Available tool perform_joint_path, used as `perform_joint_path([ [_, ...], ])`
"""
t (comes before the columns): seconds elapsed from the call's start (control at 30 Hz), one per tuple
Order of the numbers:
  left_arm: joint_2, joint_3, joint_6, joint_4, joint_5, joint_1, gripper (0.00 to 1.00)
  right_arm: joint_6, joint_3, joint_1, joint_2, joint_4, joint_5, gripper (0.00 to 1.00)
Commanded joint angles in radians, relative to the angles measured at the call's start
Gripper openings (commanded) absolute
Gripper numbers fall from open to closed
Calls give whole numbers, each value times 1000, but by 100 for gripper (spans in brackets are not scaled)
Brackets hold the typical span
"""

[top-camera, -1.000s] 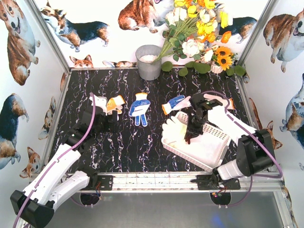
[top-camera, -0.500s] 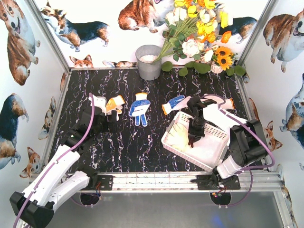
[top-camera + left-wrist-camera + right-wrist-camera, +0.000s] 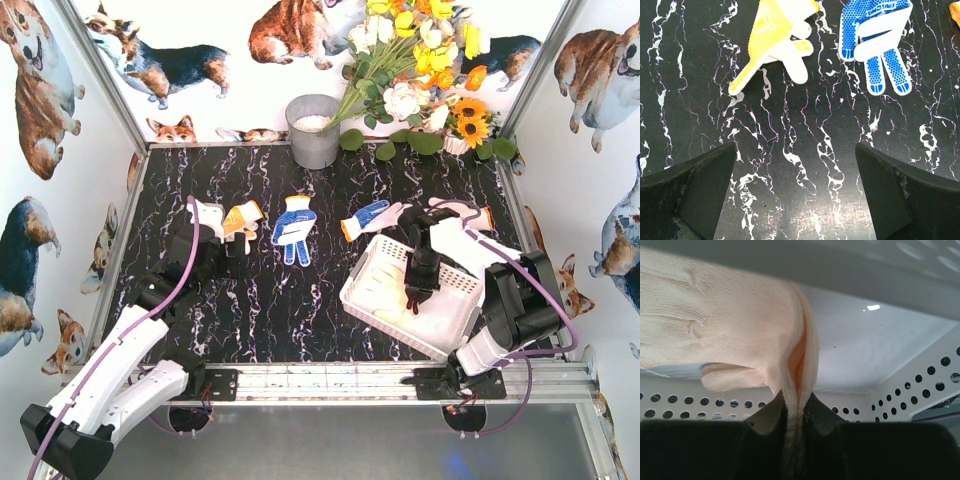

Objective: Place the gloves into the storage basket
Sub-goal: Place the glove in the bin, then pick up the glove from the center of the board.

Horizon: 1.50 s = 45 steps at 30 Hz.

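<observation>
A cream glove [image 3: 715, 340] is pinched by the right gripper [image 3: 795, 407] inside the storage basket [image 3: 440, 325] at lower right, while a yellow glove [image 3: 243, 214], blue-dotted gloves [image 3: 294, 228] and perhaps others are left mid-frame, the left gripper [image 3: 795, 160] spread empty.

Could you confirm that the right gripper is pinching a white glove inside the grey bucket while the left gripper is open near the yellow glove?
Not quite: the right wrist view shows the right gripper pinching the white glove inside the white basket, not the grey bucket. The left gripper is indeed open near the yellow glove.
</observation>
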Motion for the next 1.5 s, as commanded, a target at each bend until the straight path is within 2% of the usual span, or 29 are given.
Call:
perform_joint_path([
  [0.0, -15, 1, 7, 21, -5, 14, 100, -14, 14, -14, -17, -32, 41, 0],
  [0.13, -19, 1, 7, 23, -5, 14, 100, -36, 11, -23, -26, -27, 42, 1],
  [0.27, -14, 1, 7, 21, -6, 15, 100, -46, 22, -23, -39, -32, 45, 38],
  [0.37, -19, 1, 6, 21, -8, 14, 100, -45, 26, -23, -69, -47, 62, 53],
  [0.43, -20, 1, 5, 21, -9, 14, 100, -41, 27, -23, -97, -64, 78, 58],
  [0.7, -16, 1, 5, 21, -13, 14, 100, 13, 90, -23, -247, -184, 236, 60],
  [0.87, -11, 1, 7, 23, -16, 14, 100, 52, 69, -23, -346, -155, 292, 58],
  [0.97, -23, 1, 14, 37, 4, 14, 100, 73, 19, -22, -448, -71, 303, 56],
  [1.13, -37, 1, 2, 42, 4, 16, 100, 30, -63, -22, -661, 142, 229, 57],
  [1.23, -9, -30, -25, 75, 26, 17, 100, 10, -110, -23, -778, 256, 216, 69],
  [1.33, 93, -18, -52, 119, 43, 23, 100, -22, -153, -23, -868, 373, 173, 78],
  [1.47, 274, 98, -38, 160, 33, 35, 100, -74, -159, -23, -915, 429, 120, 79],
])
